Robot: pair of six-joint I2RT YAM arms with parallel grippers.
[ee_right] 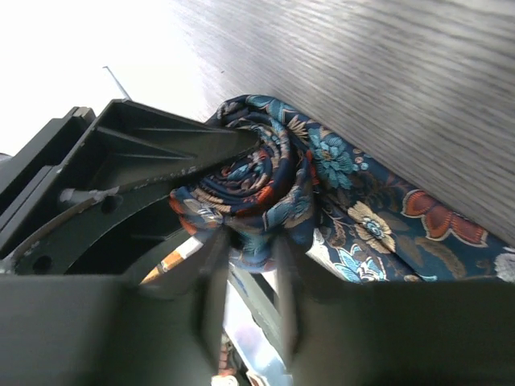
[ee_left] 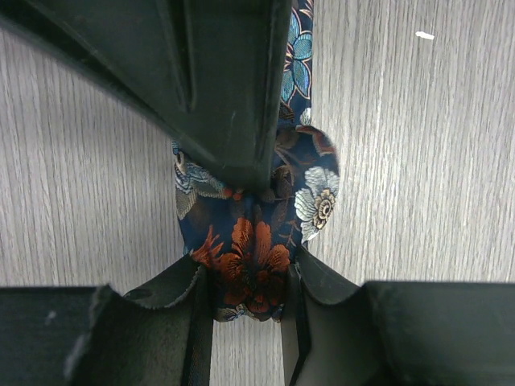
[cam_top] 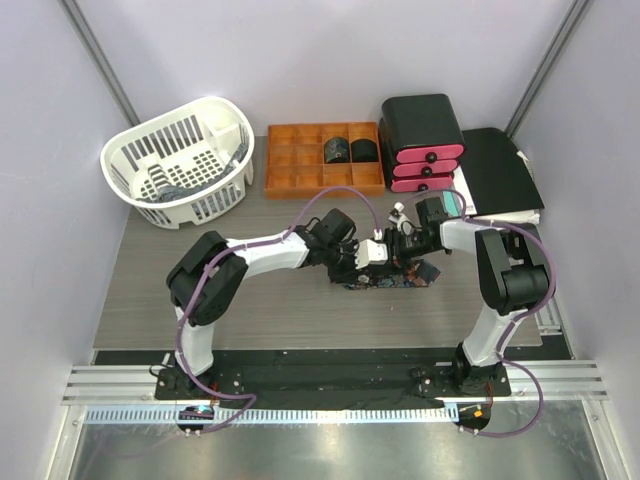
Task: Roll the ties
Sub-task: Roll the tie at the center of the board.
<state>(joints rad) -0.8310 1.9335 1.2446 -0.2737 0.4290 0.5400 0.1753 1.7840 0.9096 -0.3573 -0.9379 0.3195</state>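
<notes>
Partly rolled tie (cam_top: 388, 279), laid on the grey table (cam_top: 270, 310) near its centre, between the two arms. The left gripper (ee_left: 248, 281) is seen with its fingers drawn narrow and pinched on the floral fabric. The right gripper (ee_right: 248, 261) is clamped on the spiral coil, from which the unrolled length is spread flat on the tabletop. Two rolled ties (cam_top: 338, 150) are held in two adjacent compartments of the orange tray (cam_top: 300, 170).
</notes>
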